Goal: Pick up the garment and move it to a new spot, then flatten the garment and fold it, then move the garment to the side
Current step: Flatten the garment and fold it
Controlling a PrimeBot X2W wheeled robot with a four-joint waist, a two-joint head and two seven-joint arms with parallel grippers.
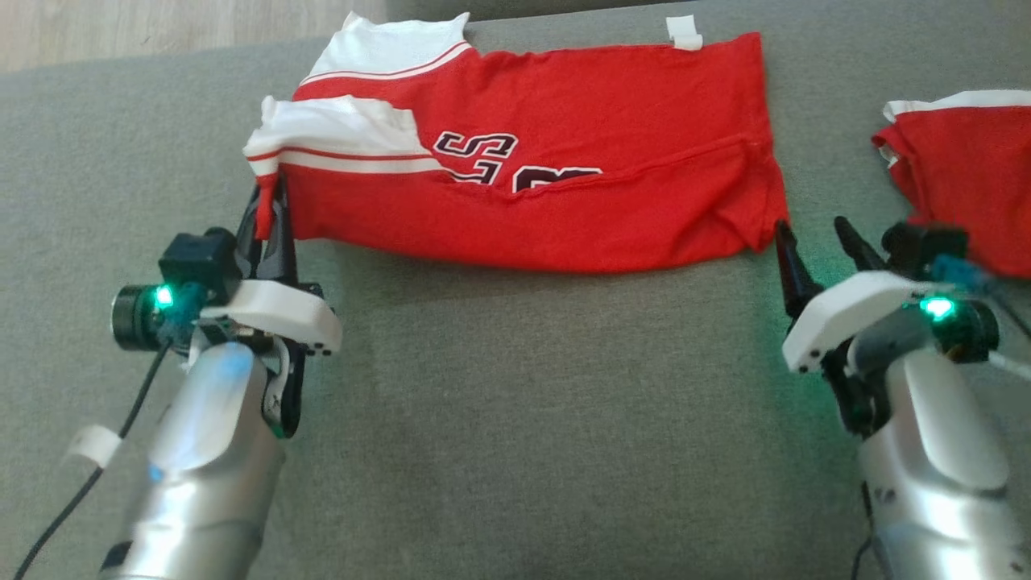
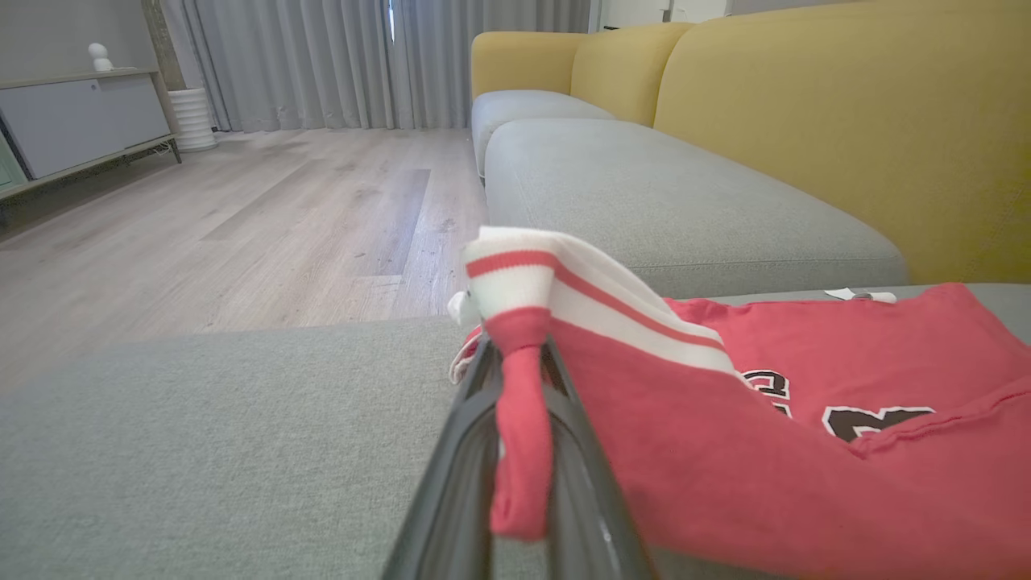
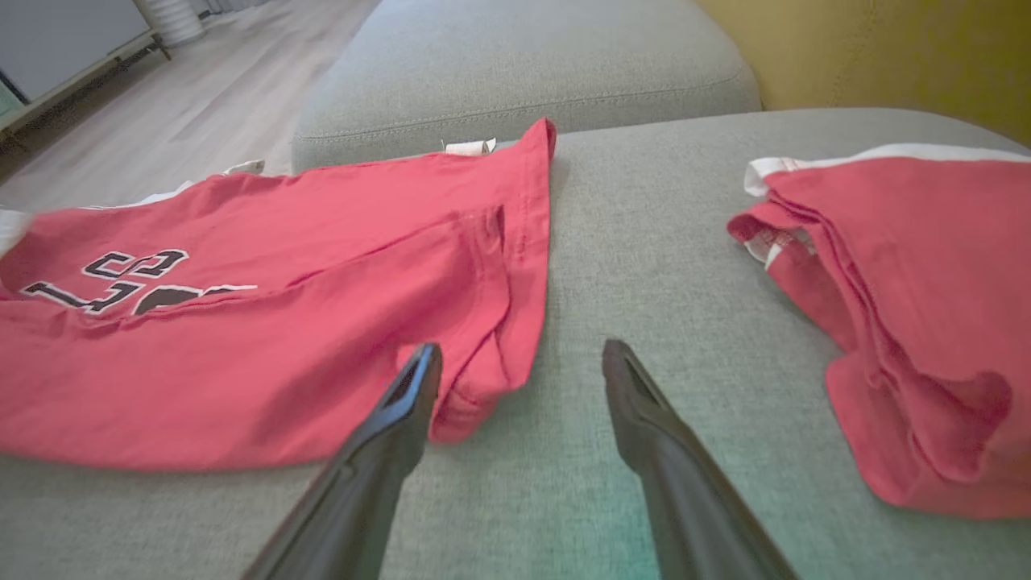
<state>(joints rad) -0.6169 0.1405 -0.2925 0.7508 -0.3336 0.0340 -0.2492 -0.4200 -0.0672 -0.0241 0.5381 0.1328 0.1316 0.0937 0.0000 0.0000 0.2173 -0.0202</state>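
The left gripper (image 1: 272,201) pinches the near left corner of the red shirt (image 1: 564,161) lying on the grey sofa cushion (image 1: 515,403) (apparently to fold it), while the right gripper (image 1: 811,227) hovers open just beside its near right corner.

On grey fabric seat cushion (image 1: 515,403): red-and-white cloth jersey (image 1: 564,161), partly folded. Right of it, apart: second red folded garment (image 1: 958,169). At jersey's near-left corner: left gripper (image 1: 272,201), clamped on. At near-right corner: right gripper (image 1: 809,225), maybe touching hem.
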